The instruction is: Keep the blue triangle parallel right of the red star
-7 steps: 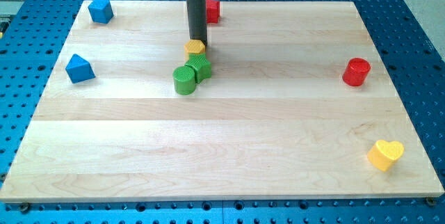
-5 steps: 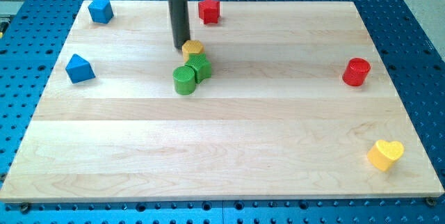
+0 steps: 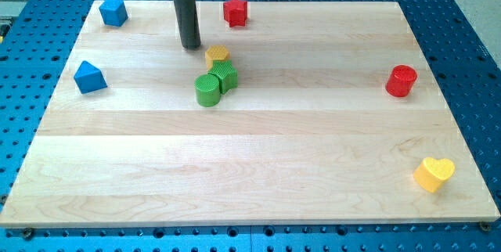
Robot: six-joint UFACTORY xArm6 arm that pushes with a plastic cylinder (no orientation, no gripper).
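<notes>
The blue triangle [image 3: 89, 77] lies near the board's left edge. The red star [image 3: 235, 11] sits at the view's top, near the middle of the far edge. My tip [image 3: 190, 47] rests on the board between them, left and below the red star, right and above the blue triangle, touching neither. It stands just left of a yellow block [image 3: 218, 54].
A green cylinder and a green star sit below the yellow block, touching each other. A second blue block [image 3: 113, 12] is at the top left corner. A red cylinder [image 3: 401, 81] is at the right edge, a yellow heart [image 3: 434, 174] at the bottom right.
My tip has slid left, from right behind the yellow block to a spot to its left. No block has moved.
</notes>
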